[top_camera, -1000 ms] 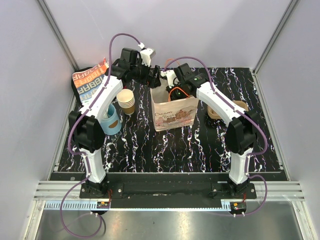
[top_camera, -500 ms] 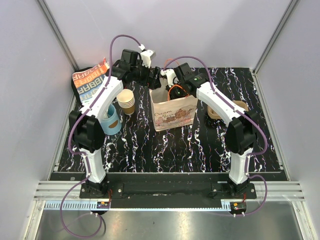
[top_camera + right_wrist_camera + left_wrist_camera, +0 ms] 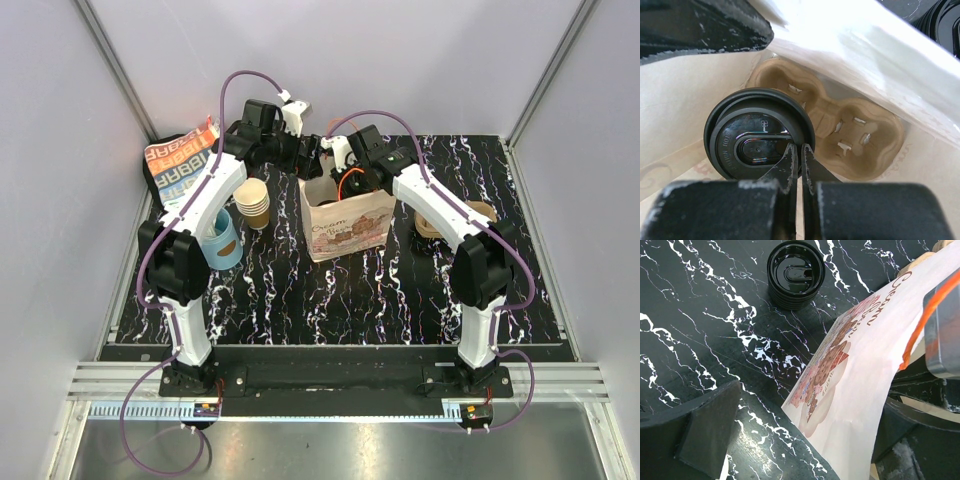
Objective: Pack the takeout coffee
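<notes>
Over the last second only a small shift is to be noted from above: the right arm's wrist has been edged slightly toward the far left over the paper bag, whose right side has been drawn a little with it, while the left arm has been kept at the bag's far left corner. This is judged to mean that the takeout coffee is being settled rather than carried, so that packing is nearly done, with release and withdrawal left. The cup is found inside the bag, over the left end of the pulp cup tray lying at the bottom (whether it is fully seated in a hole cannot be told). Only its round, glossy black lid is seen, with an oval recess and embossed lettering. The right claw is closed to a thin slit across the lid's right rim, apparently pinching it. The left claw is spread wide, the bag's wall passing between its fingers, nothing being squeezed.
</notes>
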You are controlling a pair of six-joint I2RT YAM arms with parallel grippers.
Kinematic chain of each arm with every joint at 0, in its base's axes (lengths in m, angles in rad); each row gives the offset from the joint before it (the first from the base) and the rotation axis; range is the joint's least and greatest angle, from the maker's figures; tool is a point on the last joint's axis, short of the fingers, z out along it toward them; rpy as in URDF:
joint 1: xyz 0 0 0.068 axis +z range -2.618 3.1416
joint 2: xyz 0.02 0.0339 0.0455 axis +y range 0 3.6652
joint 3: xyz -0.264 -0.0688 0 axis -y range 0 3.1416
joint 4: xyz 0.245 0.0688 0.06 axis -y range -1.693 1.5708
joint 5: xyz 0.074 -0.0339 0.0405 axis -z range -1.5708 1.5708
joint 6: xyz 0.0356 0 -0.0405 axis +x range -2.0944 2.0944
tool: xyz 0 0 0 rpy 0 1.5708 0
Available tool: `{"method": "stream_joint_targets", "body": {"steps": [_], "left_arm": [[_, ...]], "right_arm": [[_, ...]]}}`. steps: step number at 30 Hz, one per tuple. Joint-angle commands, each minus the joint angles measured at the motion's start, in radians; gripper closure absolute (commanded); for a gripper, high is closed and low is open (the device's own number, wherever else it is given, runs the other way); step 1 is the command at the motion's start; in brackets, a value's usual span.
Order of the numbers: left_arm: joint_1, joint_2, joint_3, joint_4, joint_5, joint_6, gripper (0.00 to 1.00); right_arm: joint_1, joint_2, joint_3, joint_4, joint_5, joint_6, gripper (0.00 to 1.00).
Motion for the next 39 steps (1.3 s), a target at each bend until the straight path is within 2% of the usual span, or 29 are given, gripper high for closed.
{"method": "stream_joint_targets", "body": {"steps": [1,39], "left_arm": [[0.006,-0.036,-0.001,0.046,0.028,-0.009,0.01],[0.006,-0.051,-0.026,0.062,0.055,-0.012,0.01]], "right_arm": [[0.013,-0.012,-0.004,0.047,-0.011,0.011,1.0],[0.012,-0.006,-0.053,0.131,0.012,0.04,1.0]]}}
